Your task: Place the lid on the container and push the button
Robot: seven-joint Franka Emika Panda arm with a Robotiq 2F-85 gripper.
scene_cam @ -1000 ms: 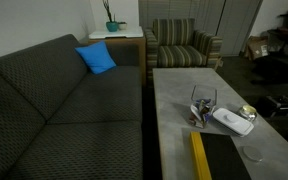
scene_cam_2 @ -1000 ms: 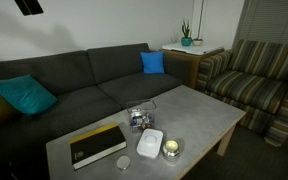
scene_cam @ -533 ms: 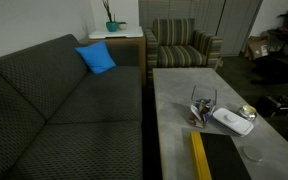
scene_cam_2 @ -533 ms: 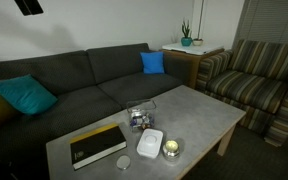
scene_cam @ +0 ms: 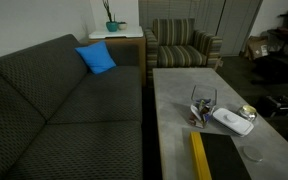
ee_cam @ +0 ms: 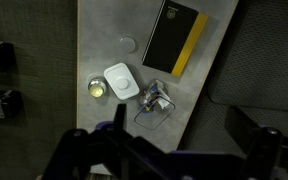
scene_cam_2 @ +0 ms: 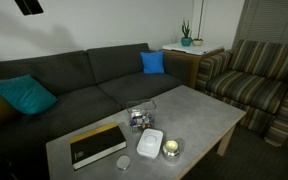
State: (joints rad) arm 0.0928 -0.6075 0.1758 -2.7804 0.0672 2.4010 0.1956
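Note:
The clear container (scene_cam: 203, 105) stands open on the grey coffee table (scene_cam: 184, 85), with dark and orange bits inside; it also shows in the other exterior view (scene_cam_2: 139, 117) and the wrist view (ee_cam: 154, 100). The white lid (scene_cam: 232, 120) lies flat on the table beside it, apart from it, in both exterior views (scene_cam_2: 150, 142) and the wrist view (ee_cam: 120, 80). My gripper (ee_cam: 179, 138) hangs high above the table's sofa-side edge, jaws wide apart and empty. It is far above both things.
A small round silvery-yellow tin (ee_cam: 97, 88) sits next to the lid. A black and yellow book (ee_cam: 174, 35) and a small round disc (ee_cam: 130, 42) lie further along the table. A dark sofa (scene_cam_2: 74, 80) runs along one side; a striped armchair (scene_cam_2: 259, 75) stands at the end.

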